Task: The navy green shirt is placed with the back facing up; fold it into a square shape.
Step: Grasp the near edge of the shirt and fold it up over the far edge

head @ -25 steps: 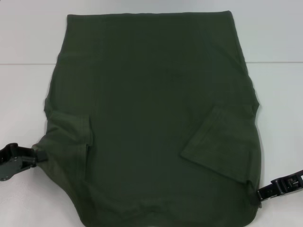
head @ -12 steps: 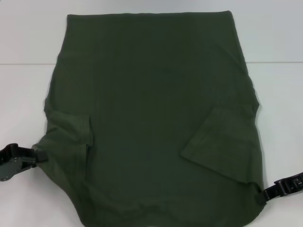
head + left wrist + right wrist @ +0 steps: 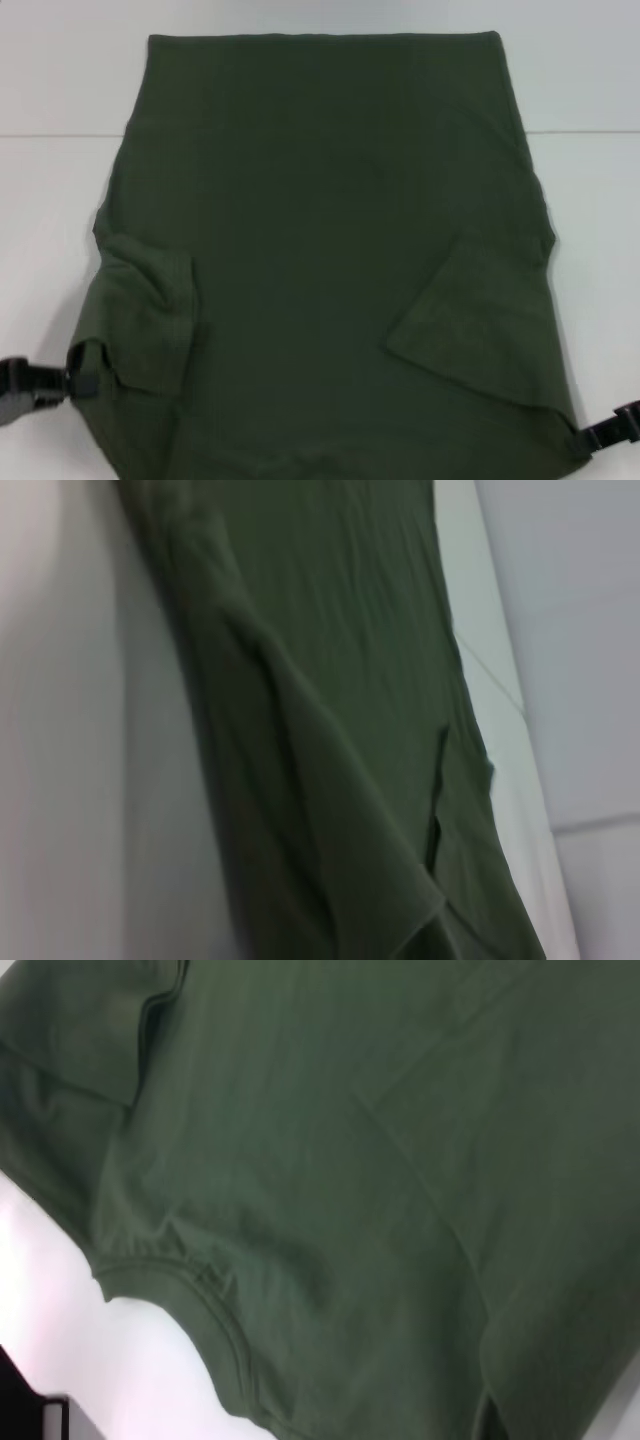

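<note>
shirt: navy green shirt [image 3: 330, 250] lies spread on the white table [image 3: 50, 200], back up, hem at the far side, collar end toward the robot and running out of the head view at the near edge
sleeves: both already folded inward onto the body; left sleeve flap [image 3: 150, 310] rumpled, right sleeve flap [image 3: 480, 320] flatter
left gripper: [image 3: 80, 380] at the shirt's near-left corner, black fingertips closed on a small pinch of cloth at the edge
right gripper: [image 3: 585, 440] at the near-right corner, touching the edge; fingers mostly out of view, but they clamp the fabric
wrist views: left wrist shows the shirt's side edge and a sleeve fold [image 3: 330, 780]; right wrist shows the ribbed collar band [image 3: 210, 1300] over the table; neither shows its own fingers
step: looks like the crosswise fold, both near corners taken up so the shoulder end can go over toward the hem
progress: roughly midway; sleeves in, body not yet folded
next move: calls for both arms lifting evenly and carrying the near edge forward together, then laying it square on the far half
risk: uneven lift would skew the fold or drag the sleeve flaps back out; left flap is already bunched
</note>
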Controlling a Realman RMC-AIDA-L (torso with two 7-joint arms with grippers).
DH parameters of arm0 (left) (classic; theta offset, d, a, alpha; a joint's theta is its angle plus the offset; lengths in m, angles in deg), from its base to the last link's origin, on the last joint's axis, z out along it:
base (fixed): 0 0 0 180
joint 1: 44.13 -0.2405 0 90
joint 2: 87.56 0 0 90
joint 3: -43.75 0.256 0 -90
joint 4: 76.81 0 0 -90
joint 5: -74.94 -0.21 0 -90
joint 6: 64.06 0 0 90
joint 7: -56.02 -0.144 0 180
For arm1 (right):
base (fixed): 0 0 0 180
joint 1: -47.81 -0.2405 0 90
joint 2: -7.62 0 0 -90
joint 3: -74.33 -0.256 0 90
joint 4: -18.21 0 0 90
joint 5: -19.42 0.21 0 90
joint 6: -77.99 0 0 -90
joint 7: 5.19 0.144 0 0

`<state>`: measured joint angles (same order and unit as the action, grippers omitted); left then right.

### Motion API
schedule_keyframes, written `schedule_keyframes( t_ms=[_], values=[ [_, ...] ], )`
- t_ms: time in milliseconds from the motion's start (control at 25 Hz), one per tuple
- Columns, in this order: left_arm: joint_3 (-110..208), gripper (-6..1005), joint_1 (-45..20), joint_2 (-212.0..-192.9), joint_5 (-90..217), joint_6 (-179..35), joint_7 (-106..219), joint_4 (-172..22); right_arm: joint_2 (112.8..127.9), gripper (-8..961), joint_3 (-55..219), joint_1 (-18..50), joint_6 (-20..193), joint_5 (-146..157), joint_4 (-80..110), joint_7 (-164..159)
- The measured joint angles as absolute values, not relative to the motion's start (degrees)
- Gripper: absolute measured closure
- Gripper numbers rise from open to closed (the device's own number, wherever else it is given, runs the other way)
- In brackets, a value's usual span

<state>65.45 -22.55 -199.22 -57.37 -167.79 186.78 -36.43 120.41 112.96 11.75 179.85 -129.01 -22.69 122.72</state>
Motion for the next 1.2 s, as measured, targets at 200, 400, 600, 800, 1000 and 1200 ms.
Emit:
schedule_keyframes(
  t_ms=[200, 400, 600, 800, 1000, 1200],
  values=[
    [65.6, 984, -24.0, -198.99, -60.5, -173.0, 185.3, -35.1, 119.47, 908, 113.1, 13.3, 181.8, -129.4, -22.9, 122.7],
    [65.4, 984, -26.1, -199.75, -62.6, -176.6, 183.4, -34.0, 119.06, 909, 113.5, 15.2, 183.6, -129.5, -22.9, 122.4],
    [65.2, 984, -26.1, -199.79, -62.3, -177.7, 182.2, -34.5, 118.98, 910, 112.9, 16.5, 184.2, -129.0, -22.9, 121.1],
    [65.0, 984, -22.5, -198.94, -57.7, -179.2, 182.4, -36.7, 118.67, 911, 108.8, 15.9, 187.3, -121.4, -22.2, 117.9],
    [62.5, 984, -16.7, -196.54, -50.2, -177.6, 187.4, -42.4, 117.14, 911, 104.8, 14.7, 186.7, -111.1, -22.0, 118.0],
    [60.8, 984, -11.6, -196.62, -49.5, -164.0, 193.9, -43.1, 116.72, 911, 102.2, 12.8, 173.9, -107.0, -21.5, 120.3]
  ],
)
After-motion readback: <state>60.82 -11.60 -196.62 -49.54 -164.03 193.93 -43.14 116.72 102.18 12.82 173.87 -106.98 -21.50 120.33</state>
